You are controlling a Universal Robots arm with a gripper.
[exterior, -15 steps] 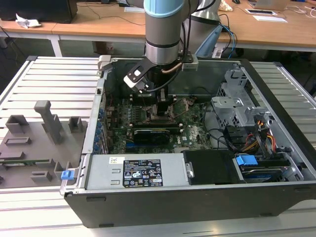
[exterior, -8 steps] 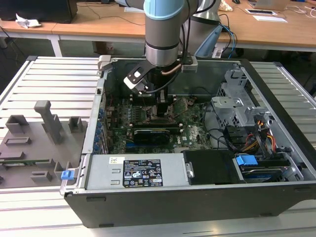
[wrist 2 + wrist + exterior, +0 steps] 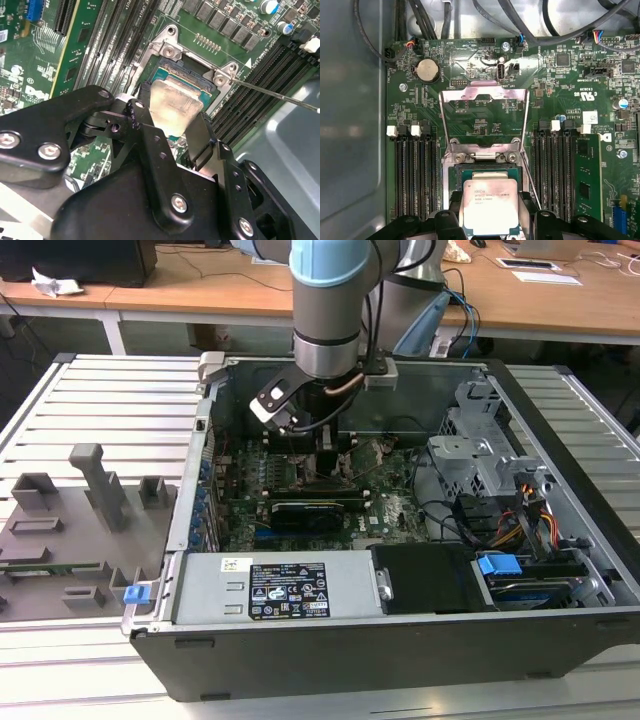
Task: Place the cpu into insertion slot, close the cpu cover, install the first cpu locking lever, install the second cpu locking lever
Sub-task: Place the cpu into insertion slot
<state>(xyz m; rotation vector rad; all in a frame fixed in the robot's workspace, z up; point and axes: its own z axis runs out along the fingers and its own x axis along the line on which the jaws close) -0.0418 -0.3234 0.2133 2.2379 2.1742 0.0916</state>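
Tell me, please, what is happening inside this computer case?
A robot arm reaches down into the open computer case. Its pincer is shut on the cpu, gripping it by two opposite edges right over the insertion slot on the motherboard. Whether the chip is fully seated cannot be told. The cpu cover stands swung open beyond the slot, not yet closed.
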